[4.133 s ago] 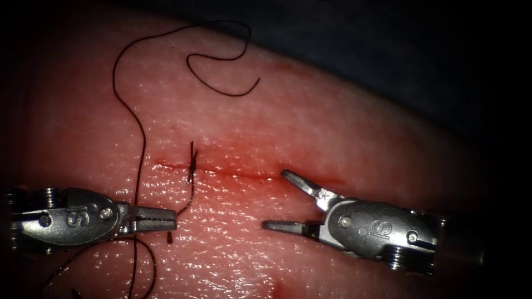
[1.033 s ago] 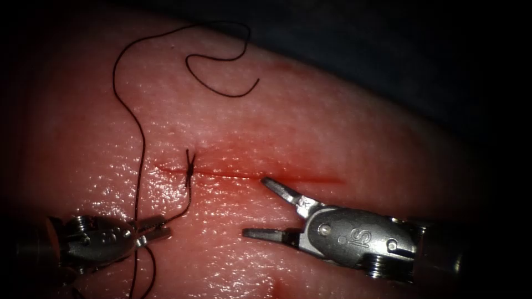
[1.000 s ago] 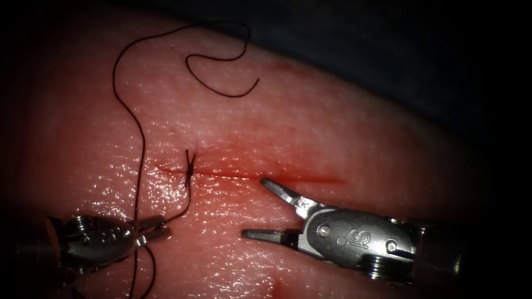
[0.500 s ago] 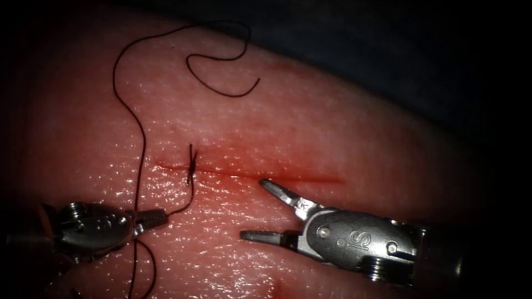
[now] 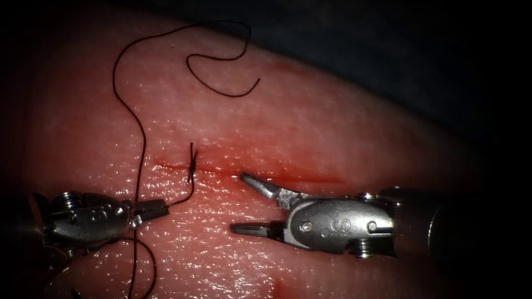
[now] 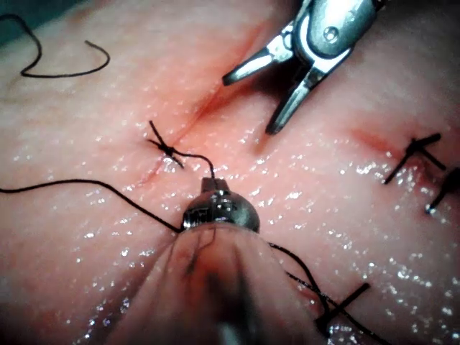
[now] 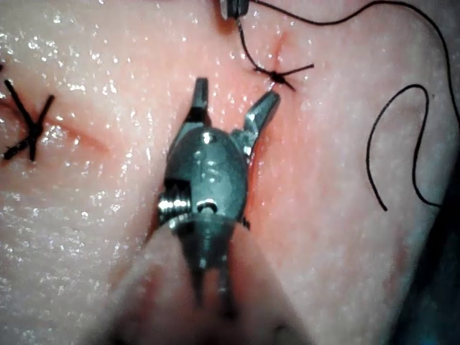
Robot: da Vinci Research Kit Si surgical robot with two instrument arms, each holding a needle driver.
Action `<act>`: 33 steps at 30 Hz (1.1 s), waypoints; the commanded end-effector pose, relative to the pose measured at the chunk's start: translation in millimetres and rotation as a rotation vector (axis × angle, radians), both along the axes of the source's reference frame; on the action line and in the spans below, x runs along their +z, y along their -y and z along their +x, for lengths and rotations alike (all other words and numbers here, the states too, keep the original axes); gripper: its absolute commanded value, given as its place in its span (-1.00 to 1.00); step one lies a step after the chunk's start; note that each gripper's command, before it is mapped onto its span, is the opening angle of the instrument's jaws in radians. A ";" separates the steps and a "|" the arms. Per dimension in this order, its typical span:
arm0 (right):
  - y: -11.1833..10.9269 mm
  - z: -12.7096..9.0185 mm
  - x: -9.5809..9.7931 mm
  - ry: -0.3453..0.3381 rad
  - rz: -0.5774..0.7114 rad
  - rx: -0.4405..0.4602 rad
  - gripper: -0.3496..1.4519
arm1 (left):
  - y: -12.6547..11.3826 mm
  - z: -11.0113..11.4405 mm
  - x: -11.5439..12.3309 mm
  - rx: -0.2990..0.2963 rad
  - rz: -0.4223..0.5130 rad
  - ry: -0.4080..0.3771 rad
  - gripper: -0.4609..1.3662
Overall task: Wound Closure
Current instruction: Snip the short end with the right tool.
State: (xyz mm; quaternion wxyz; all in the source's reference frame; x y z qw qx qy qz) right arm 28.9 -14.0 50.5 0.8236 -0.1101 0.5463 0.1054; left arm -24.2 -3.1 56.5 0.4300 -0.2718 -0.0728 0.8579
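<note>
left tool on the thread tail, right tool spread wide at the cut

endoscope view: my left tool [image 5: 151, 210] sits low on the left, its jaws clenched on the thread [image 5: 142, 145] close to the knot [image 5: 192, 164]. that knot sits on the cut [image 5: 260, 176], toward its left end, and a short strand curves from it down into the left jaws. the long run of thread climbs from beside the tool up the tissue [image 5: 310, 127], loops over the top and ends in a free curl. my right tool [image 5: 246, 204] comes in from the right with its jaws released and wide apart, holding nothing; the upper jaw tip lies at the cut line just right of the knot, the lower one over the tissue below it. red fluid [image 5: 249, 160] stains the skin along the cut. i cannot find the needle here.

left wrist view: my left tool [image 6: 214, 188] pinches the strand leading from the knot [image 6: 168, 149]. the right tool [image 6: 260, 97] hangs spread above the cut beyond it. finished cross stitches [image 6: 415, 154] lie further along the tissue.

right wrist view: my right tool [image 7: 231, 100] stands open over the cut, one jaw tip near the knot [image 7: 277, 76]. another cross stitch [image 7: 29, 126] lies well apart from it.
</note>
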 end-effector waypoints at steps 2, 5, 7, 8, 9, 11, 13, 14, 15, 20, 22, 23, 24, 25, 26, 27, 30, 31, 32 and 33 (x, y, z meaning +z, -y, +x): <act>-0.2 0.4 0.3 0.000 -0.017 -0.001 0.61 | -0.3 -0.1 -0.5 0.001 0.000 0.011 -0.88; -0.5 1.0 1.0 -0.009 -0.028 -0.003 0.64 | -0.4 -0.4 -0.9 0.012 -0.010 0.008 -0.88; -0.6 1.3 1.4 -0.016 -0.031 -0.008 0.64 | -0.4 -0.6 -0.9 0.019 -0.016 0.004 -0.88; -0.7 1.5 1.6 -0.022 -0.034 -0.010 0.63 | -0.4 -0.6 -0.9 0.022 -0.019 0.003 -0.88; -0.8 1.7 1.9 -0.030 -0.037 -0.013 0.64 | -0.4 -0.7 -0.9 0.021 -0.019 0.002 -0.88; -0.9 2.1 2.3 -0.042 -0.043 -0.016 0.64 | -0.6 -0.8 -0.9 0.015 -0.023 0.008 -0.88; -1.0 2.5 2.7 -0.053 -0.046 -0.025 0.63 | -0.8 -0.9 -1.1 0.004 -0.030 0.025 -0.88; -1.1 2.7 2.9 -0.060 -0.049 -0.028 0.63 | -0.9 -0.9 -1.1 0.001 -0.032 0.029 -0.88; -1.2 3.0 3.3 -0.073 -0.055 -0.028 0.62 | -1.0 -1.0 -1.2 0.000 -0.030 0.030 -0.88; -1.9 3.7 4.4 -0.108 -0.068 -0.042 0.63 | -0.8 -1.0 -1.4 0.007 -0.038 0.025 -0.88; -2.1 4.1 5.0 -0.118 -0.078 -0.054 0.64 | -0.8 -1.1 -1.4 0.006 -0.038 0.025 -0.88; -2.2 4.3 5.3 -0.125 -0.081 -0.060 0.65 | -0.8 -1.1 -1.4 0.006 -0.038 0.025 -0.88; -2.1 4.5 5.6 -0.134 -0.084 -0.068 0.64 | -0.8 -1.1 -1.4 0.007 -0.036 0.027 -0.88; -2.1 4.6 5.6 -0.136 -0.085 -0.069 0.64 | -0.8 -1.1 -1.4 0.007 -0.036 0.027 -0.88; -2.0 4.9 5.9 -0.144 -0.088 -0.076 0.64 | -0.8 -1.2 -1.4 0.011 -0.039 0.026 -0.88; -2.0 5.0 5.9 -0.149 -0.090 -0.078 0.63 | -0.8 -1.2 -1.4 0.011 -0.039 0.026 -0.88; -1.9 5.8 6.1 -0.184 -0.112 -0.072 0.62 | -0.8 -1.3 -1.4 0.011 -0.037 0.027 -0.88; -1.9 6.1 6.1 -0.197 -0.119 -0.066 0.62 | -0.7 -1.3 -1.4 0.011 -0.038 0.026 -0.88; -1.9 6.3 6.1 -0.204 -0.121 -0.064 0.62 | -0.7 -1.4 -1.4 0.010 -0.038 0.026 -0.88; -1.9 6.6 6.1 -0.211 -0.123 -0.062 0.62 | -0.7 -1.4 -1.5 0.009 -0.038 0.025 -0.88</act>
